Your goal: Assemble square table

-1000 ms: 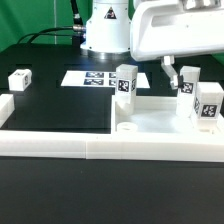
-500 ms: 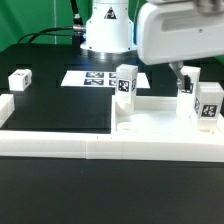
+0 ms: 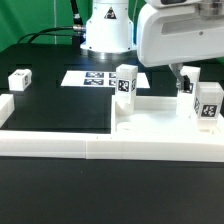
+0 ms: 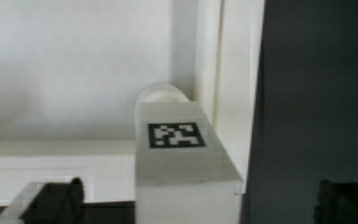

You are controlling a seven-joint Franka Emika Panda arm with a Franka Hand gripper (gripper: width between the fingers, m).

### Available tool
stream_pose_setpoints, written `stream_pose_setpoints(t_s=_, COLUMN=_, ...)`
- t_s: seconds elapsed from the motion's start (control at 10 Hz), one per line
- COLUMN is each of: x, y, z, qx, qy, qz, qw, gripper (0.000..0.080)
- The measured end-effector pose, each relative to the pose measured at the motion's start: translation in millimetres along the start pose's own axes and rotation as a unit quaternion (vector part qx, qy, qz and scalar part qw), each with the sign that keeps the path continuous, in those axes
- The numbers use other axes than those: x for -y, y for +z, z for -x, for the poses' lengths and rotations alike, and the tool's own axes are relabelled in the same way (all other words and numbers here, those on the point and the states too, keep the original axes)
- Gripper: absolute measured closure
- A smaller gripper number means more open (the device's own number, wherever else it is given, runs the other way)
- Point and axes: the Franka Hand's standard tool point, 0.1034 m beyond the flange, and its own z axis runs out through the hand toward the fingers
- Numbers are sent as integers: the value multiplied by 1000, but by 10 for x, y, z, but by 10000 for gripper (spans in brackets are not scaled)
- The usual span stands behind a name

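Observation:
The square table's white slab (image 3: 160, 122) lies flat at the exterior view's right, against the border bars. One tagged leg (image 3: 125, 82) stands on its far left corner and another leg (image 3: 209, 101) at its right. A third leg (image 3: 190, 84) stands just behind that one, partly hidden by my gripper (image 3: 185, 76). A fourth leg (image 3: 20, 80) lies alone on the black table at the left. In the wrist view the tagged leg (image 4: 179, 140) stands upright between my open fingers (image 4: 51, 203), and my gripper (image 4: 197, 205) is empty.
The marker board (image 3: 90, 77) lies flat in front of the robot base (image 3: 105, 30). A long white border bar (image 3: 100, 146) runs along the front, with a short bar (image 3: 6, 108) at the left. Black cables trail at the back left.
My gripper has moved toward the exterior view's right, over the legs at the slab's right side. The parts have not moved.

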Motion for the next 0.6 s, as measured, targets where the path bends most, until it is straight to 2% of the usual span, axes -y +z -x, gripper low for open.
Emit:
stream_pose_setpoints(t_s=0.1, x=-54, y=8, z=-49, qx=12, qy=4, qz=14, qw=1000, gripper=150)
stream_pose_setpoints(t_s=0.2, x=-46, y=40, z=-76, qx=19, qy=16, qz=21, qw=999, gripper=150)
stream_pose_setpoints(t_s=0.4, x=9, y=119, z=-50, qx=24, qy=41, qz=24, qw=999, gripper=150)
stream_pose_setpoints(t_s=0.6, x=85, y=183, z=-41, qx=24, qy=51, qz=22, qw=998, gripper=150)
